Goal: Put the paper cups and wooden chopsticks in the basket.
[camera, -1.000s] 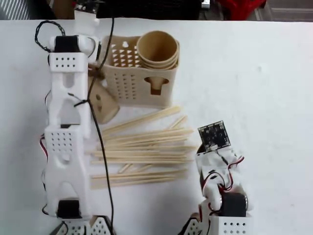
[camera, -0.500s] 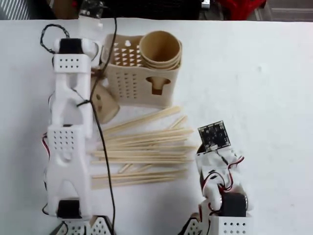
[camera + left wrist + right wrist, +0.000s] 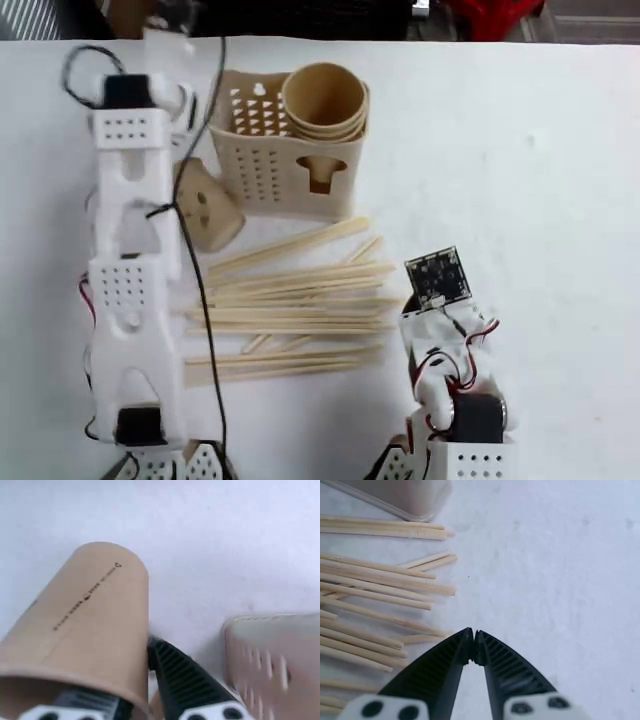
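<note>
Over the white table (image 3: 540, 150) in the high view, the basket (image 3: 262, 170) stands with a stack of paper cups (image 3: 323, 95) in its right end. 1 loose paper cup (image 3: 207, 208) lies tilted just beside the basket's left wall, next to the left arm (image 3: 128, 250). The wooden chopsticks (image 3: 295, 305) lie scattered on the near side of the basket, and the right arm (image 3: 450, 380) sits to the right of them, well apart from the basket. From the left wrist view, the left fingers (image 3: 182, 680) are clamped on another paper cup's rim wall, 1 inside and 1 outside, with the basket near. From the right wrist view, the right fingers (image 3: 440, 672) are pressed together tip to tip, holding nothing, beside the chopstick ends, with a basket corner farther off.
</note>
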Motion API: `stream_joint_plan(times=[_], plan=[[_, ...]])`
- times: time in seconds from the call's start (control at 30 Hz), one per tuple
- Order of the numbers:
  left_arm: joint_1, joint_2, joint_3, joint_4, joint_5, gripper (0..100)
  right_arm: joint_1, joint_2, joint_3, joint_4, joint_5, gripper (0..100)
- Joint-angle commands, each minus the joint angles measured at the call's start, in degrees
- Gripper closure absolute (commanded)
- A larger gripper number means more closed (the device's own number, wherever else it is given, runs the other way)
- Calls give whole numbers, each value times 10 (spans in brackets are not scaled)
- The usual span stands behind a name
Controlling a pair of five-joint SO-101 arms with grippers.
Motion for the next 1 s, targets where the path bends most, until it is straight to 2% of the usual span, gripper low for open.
stream_joint_plan(times=[0.0,0.07,0.17,0.33,0.53,0.63,0.77,0.97], plan=[[-9,-105,-105,78,-30,980,6,-6,-7,-3,4,982],[-8,-143,-131,109,-35,980,6,-6,-7,-3,4,982],[-10,-214,-119,113,-41,980,6,-6,-7,-3,4,982],[28,-386,61,113,-59,980,6,-6,-7,-3,4,982],[179,-582,265,105,-91,980,6,-6,-7,-3,4,981],[242,-601,286,82,-91,980,6,-6,-7,-3,4,981],[294,-576,290,43,-92,980,6,-6,-7,-3,4,981],[335,-493,285,36,-111,979,6,-6,-7,-3,4,981]])
